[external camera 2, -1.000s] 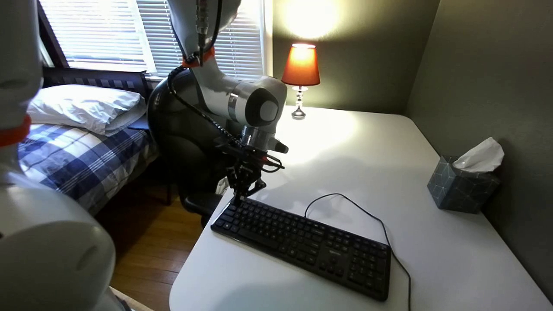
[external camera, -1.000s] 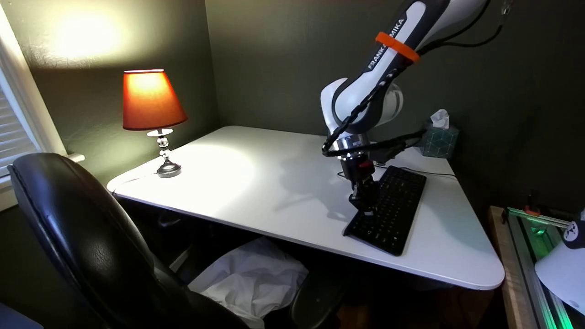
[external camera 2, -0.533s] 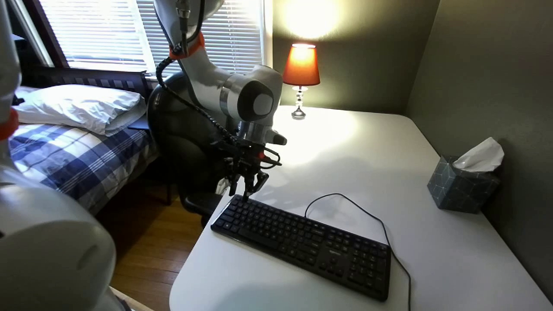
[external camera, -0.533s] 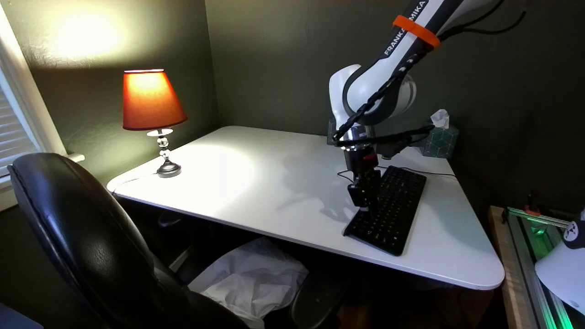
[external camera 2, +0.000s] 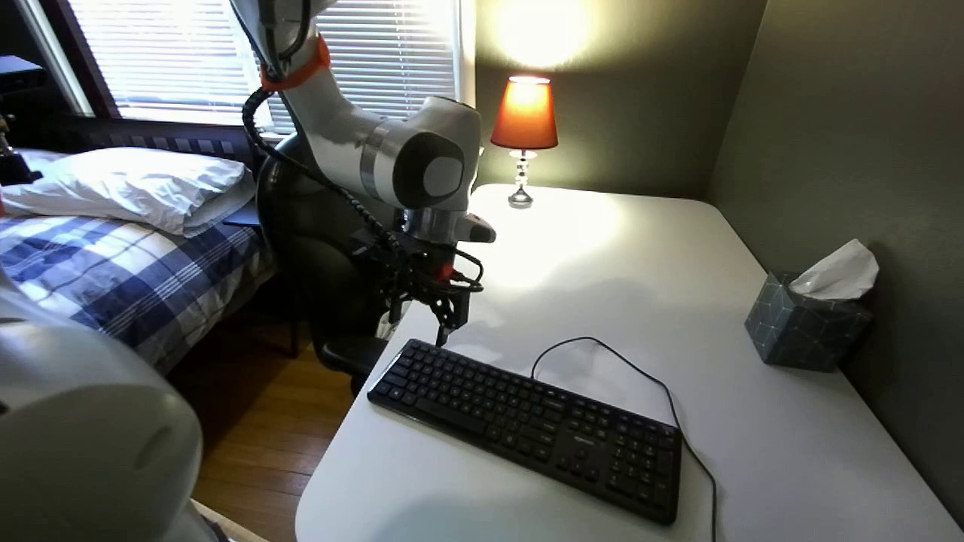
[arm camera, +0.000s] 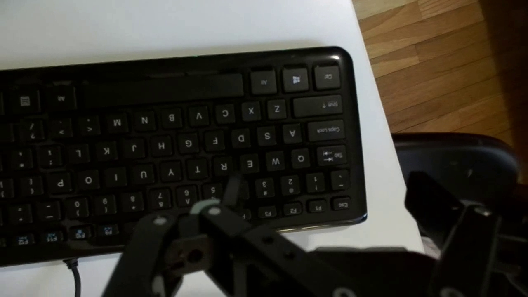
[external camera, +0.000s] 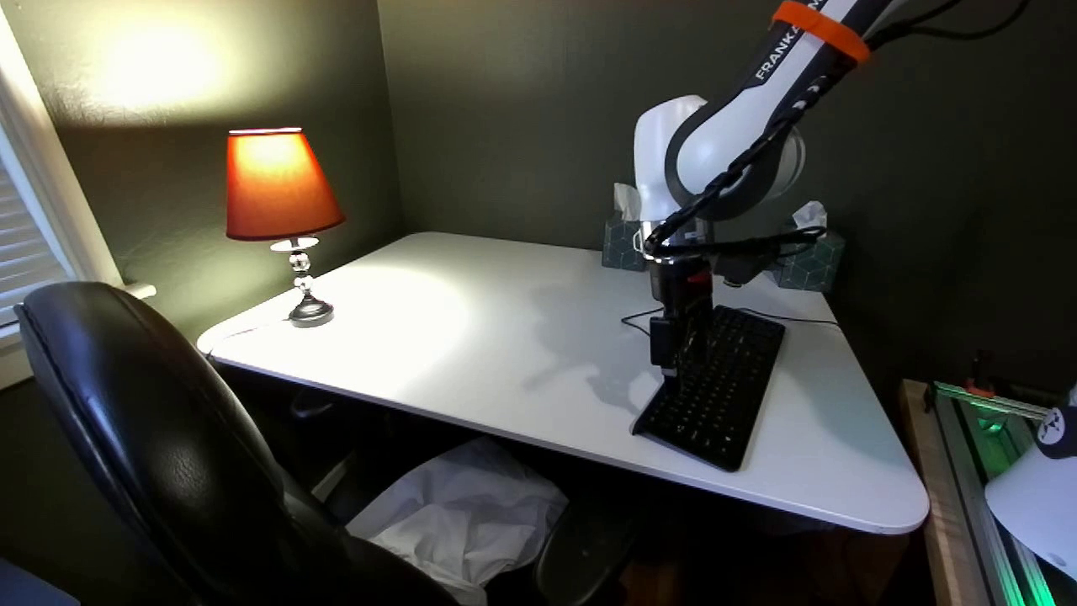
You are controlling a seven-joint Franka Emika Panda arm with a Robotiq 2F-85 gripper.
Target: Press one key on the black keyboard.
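Observation:
The black keyboard point(external camera 2: 527, 425) lies flat on the white desk, near its edge, and shows in both exterior views. Its printed keys point(arm camera: 161, 144) appear upside down in the wrist view. My gripper point(external camera 2: 419, 324) is open and empty by the Esc end of the keyboard's back edge. In the wrist view the spread jaws of my gripper point(arm camera: 328, 186) frame that corner: one finger point(arm camera: 233, 187) overlaps the number row and covers part of the 4 key, while the other stands past the desk edge. Whether the near fingertip touches the keyboard, I cannot tell.
The keyboard's cable point(external camera 2: 640, 369) curves over the desk point(external camera 2: 753, 467). A tissue box point(external camera 2: 806, 324) stands by the wall, and an orange lamp point(external camera 2: 525, 117) at the far end. In an exterior view another tissue box point(external camera: 623, 244) shows behind my arm. A black chair point(external camera: 151, 421) borders the desk.
My gripper has gone from shut to wide open. It has lifted off the keys. The keyboard has stayed in place.

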